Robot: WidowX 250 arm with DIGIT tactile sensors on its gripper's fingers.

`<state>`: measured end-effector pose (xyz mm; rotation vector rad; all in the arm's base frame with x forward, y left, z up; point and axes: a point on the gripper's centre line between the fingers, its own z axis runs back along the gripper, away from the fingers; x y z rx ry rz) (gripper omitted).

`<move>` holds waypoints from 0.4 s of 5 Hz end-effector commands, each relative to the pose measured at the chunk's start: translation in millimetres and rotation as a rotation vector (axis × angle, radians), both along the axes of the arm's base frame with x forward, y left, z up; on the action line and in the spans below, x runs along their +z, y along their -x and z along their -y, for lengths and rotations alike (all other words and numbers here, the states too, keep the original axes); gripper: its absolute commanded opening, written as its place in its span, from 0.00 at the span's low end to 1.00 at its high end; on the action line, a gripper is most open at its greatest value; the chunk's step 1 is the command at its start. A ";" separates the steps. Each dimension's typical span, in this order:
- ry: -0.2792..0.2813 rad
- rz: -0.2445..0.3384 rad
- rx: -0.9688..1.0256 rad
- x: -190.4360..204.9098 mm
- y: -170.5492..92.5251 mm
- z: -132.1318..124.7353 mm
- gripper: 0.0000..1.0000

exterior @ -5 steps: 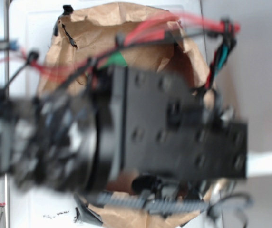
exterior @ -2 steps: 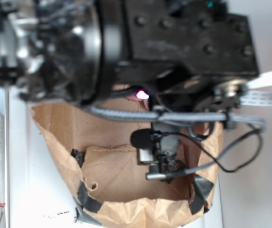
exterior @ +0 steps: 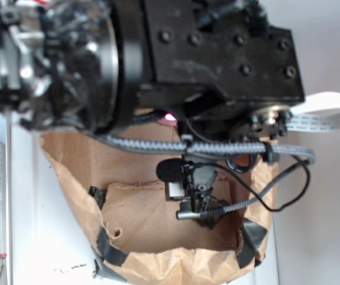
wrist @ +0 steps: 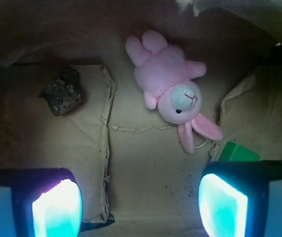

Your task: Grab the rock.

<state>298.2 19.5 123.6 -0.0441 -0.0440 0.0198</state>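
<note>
Exterior view: black robot arm (exterior: pixel 211 53) fills the upper frame, over a brown paper bag (exterior: pixel 87 196) lying open on the white tabletop (exterior: pixel 33 237).

Wrist view: tool (wrist: pixel 140 200) fingers spread apart, empty, at the lower corners. Rock (wrist: pixel 62 92) upper left on the bag floor. Pink bunny (wrist: pixel 173 91) upper centre, well apart from the rock. Green block (wrist: pixel 237 152) at right.

Dim warm light inside the paper bag (wrist: pixel 146 163), dark vignetted corners, glowing glare on end effector (wrist: pixel 140 201) pads, arm (exterior: pixel 158 59) close and soft-focused outside
</note>
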 end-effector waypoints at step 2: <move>0.038 0.242 -0.261 -30.0 2.7 2.8 1.00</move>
